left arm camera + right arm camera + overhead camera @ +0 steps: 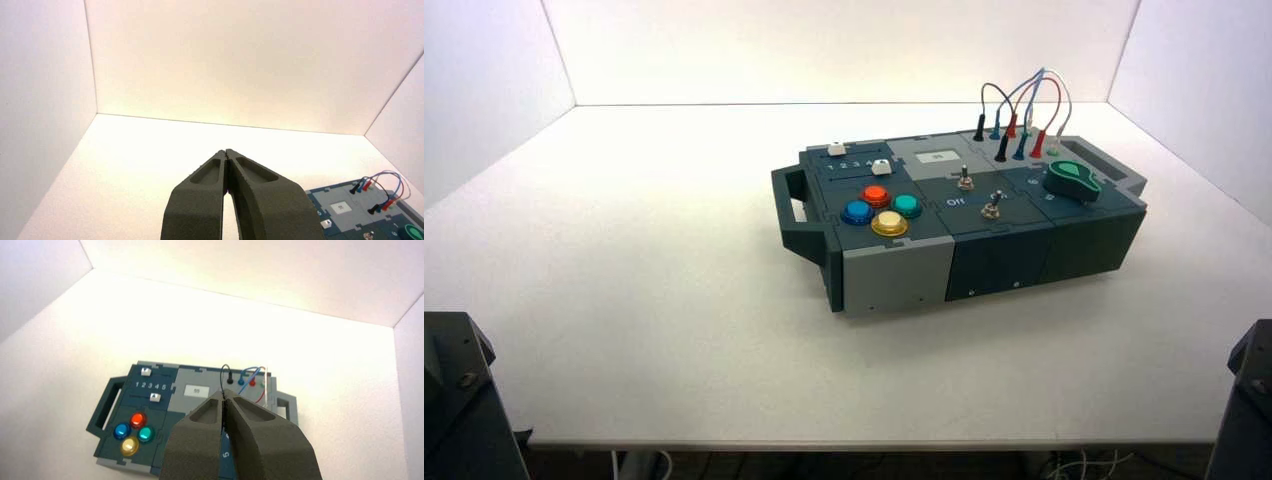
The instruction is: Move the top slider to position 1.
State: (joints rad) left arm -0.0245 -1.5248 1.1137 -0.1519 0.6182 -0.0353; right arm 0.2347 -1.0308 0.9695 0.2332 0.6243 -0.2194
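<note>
right end effector (226,399) pressed together, held in front of the box (200,390); left end effector (226,152) likewise, parked aside.

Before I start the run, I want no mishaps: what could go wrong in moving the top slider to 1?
1. The tiny white top slider cap has a twin white cap close by; the wrong one could get pushed.
2. The shut right gripper and shut left gripper both hang far from the box, so a long, possibly misaligned reach is needed.
</note>
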